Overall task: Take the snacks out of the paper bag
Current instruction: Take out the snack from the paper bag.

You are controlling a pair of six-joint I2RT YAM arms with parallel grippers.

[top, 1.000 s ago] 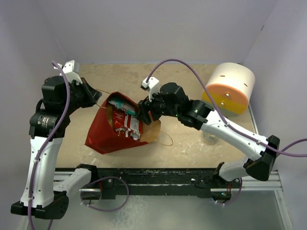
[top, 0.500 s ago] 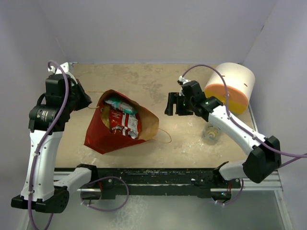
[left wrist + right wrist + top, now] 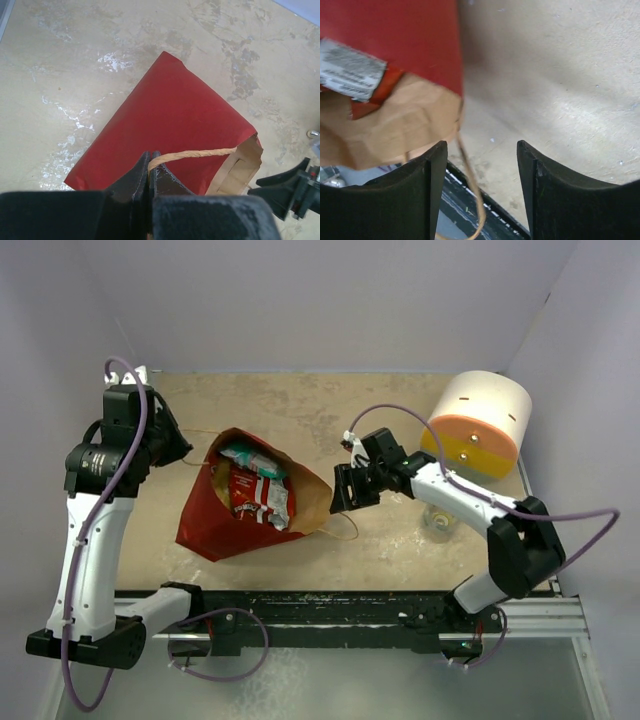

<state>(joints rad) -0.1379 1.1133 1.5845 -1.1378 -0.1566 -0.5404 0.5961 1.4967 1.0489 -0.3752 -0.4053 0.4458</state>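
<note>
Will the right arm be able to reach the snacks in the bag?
Probably yes: the right tool is open beside the mouth of the bag, the snacks show inside, though the brown lip of the bag lies in between.

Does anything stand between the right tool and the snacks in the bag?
Yes. The brown lip of the bag, at its mouth, lies between the open right tool and the snacks.
</note>
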